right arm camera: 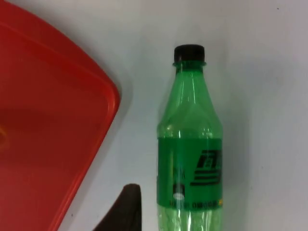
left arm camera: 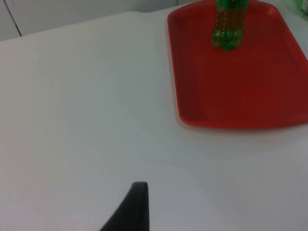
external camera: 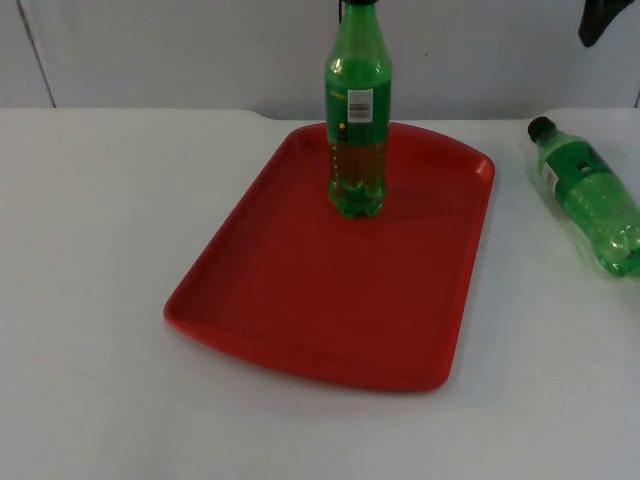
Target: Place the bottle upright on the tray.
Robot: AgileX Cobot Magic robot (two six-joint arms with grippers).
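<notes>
On the white table (external camera: 90, 300) before the grey wall you have a red tray (external camera: 300, 310) with one green bottle (external camera: 357, 120) upright near its far edge, its label unreadable. A second green bottle (external camera: 590, 195), black-capped, lies flat toward the table's right edge, beneath the right gripper (right arm camera: 126, 204); the left gripper (left arm camera: 132, 207) waits over bare table. You cannot tell either's jaws.

Upright bottle (external camera: 357, 110) on tray's (external camera: 300, 300) far end
</notes>
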